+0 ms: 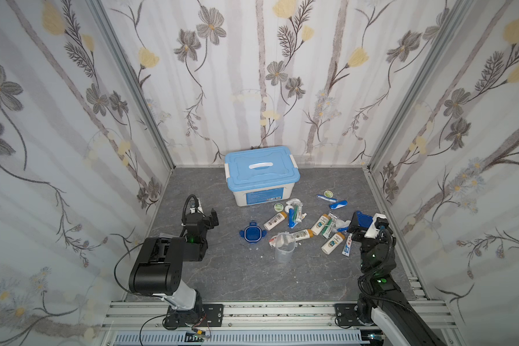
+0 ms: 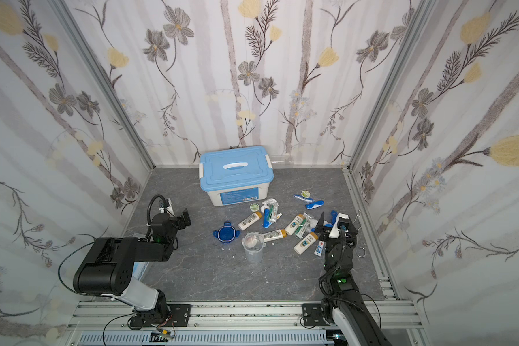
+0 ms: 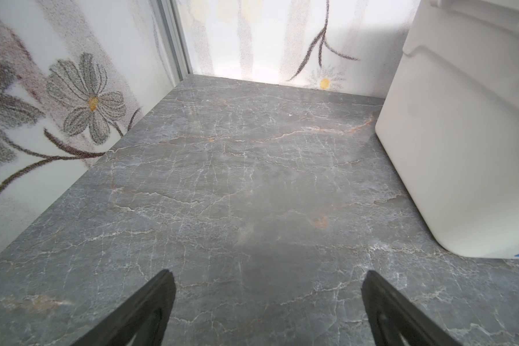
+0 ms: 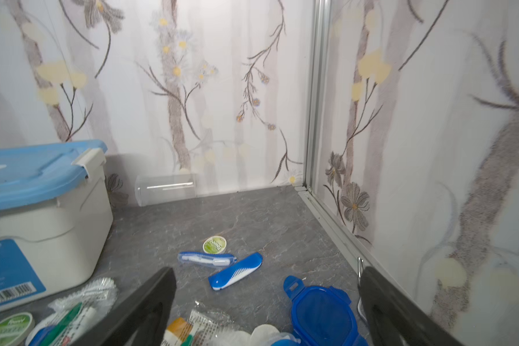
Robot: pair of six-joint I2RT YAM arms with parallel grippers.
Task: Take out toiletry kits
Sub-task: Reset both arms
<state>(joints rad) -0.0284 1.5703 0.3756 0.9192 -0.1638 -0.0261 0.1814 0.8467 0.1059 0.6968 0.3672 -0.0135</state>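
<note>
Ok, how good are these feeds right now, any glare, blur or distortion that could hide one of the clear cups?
Both top views: the wide lens splays the frame posts outward; the upright clear cup reads faintly on the grey tabletop. Left wrist: white box washed out. Right wrist: nearest wall blurred; the toppled clear cup almost vanishes against the back wall.

One translucent cup (image 1: 284, 247) is standing upright and uncovered mid-table, perhaps holding something pale, with a blue tabbed lid (image 1: 251, 233) lying flat just beside it. A second cup (image 4: 165, 190) is lying on its side against the back wall. A second blue lid (image 4: 321, 311) is lying near the side wall. Four cream bottles (image 1: 301, 234), a toothpaste tube (image 1: 346, 247) and a cased blue toothbrush (image 4: 206, 259) are lying scattered between
</note>
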